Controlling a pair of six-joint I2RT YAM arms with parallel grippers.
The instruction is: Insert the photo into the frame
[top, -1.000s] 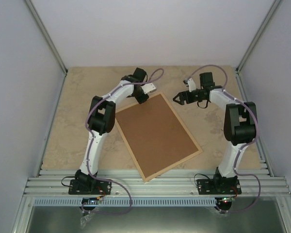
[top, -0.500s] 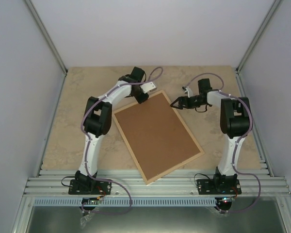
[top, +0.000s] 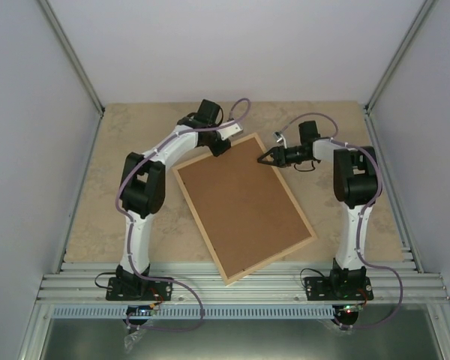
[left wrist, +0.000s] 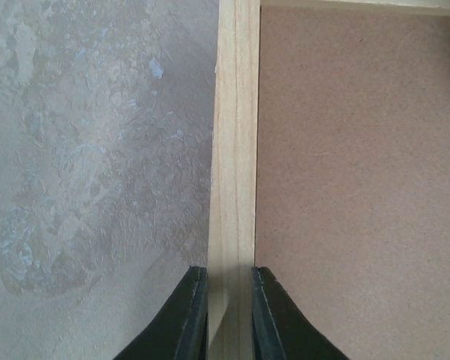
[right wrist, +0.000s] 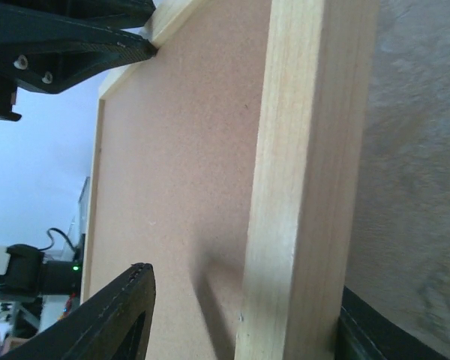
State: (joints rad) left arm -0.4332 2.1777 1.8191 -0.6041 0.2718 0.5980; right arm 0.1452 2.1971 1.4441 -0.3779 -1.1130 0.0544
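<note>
Right tool (top: 261, 159) has slid in to straddle the frame (top: 201, 227) at its far right rail, jaws wide, not pinching yet. Frame is back-up, far end lifted off the surface (top: 120, 195), brown backing panel (top: 244, 206) in place. Left tool (left wrist: 230, 271) narrow, clamped on the far left rail. Photo not in view. Probably a two-arm lift or flip is being set up.

The left arm (top: 139, 225) and right arm (top: 351, 240) match — slim white links between bulky black joints, on black bases (top: 137, 286). A greyish-purple cable (top: 247, 106) runs along each. The left gripper (left wrist: 226, 271) has black tapered fingers (left wrist: 189, 319); two pale screws (right wrist: 19, 63) dot its housing.
</note>
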